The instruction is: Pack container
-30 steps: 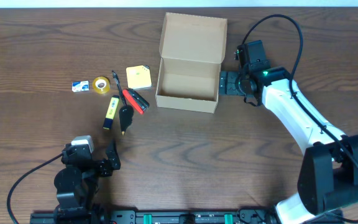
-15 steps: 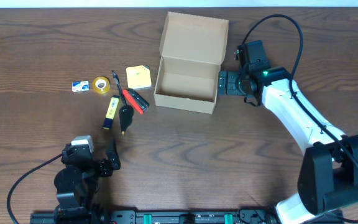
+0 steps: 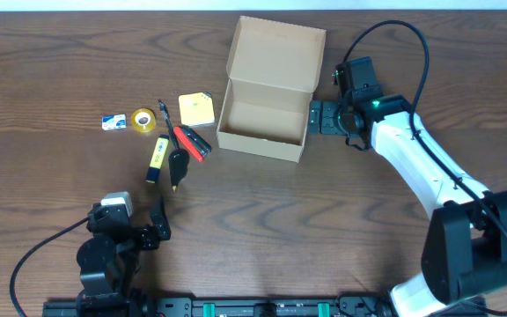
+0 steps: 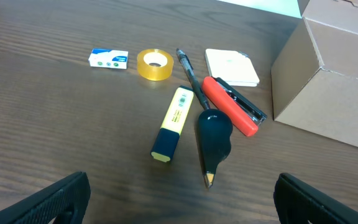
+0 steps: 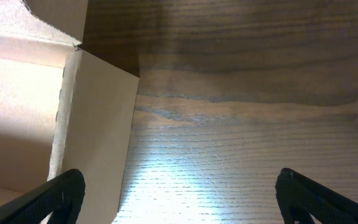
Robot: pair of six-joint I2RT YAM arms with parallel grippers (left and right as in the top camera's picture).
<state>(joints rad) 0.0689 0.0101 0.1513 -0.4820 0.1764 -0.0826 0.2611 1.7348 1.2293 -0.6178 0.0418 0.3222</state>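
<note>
The container [image 3: 260,143], a tan cardboard box with its flap lid open to the back, stands at the table's middle back and looks empty inside. It also shows in the left wrist view [image 4: 328,93] and the right wrist view [image 5: 92,137]. My right gripper [image 3: 317,116] is open and empty, right at the box's right wall [image 5: 179,199]. My left gripper [image 3: 160,223] is open and empty near the front left [image 4: 182,205], well short of the stationery.
Left of the box lie a yellow sticky pad [image 3: 196,107], red stapler [image 3: 190,143], black pen [image 3: 164,114], black-gripped pencil [image 3: 178,165], yellow highlighter [image 3: 157,159], tape roll [image 3: 143,120] and white eraser [image 3: 113,121].
The box has slid and turned a little to the left. The right gripper has stayed at the box's right wall. The left arm has not moved.
</note>
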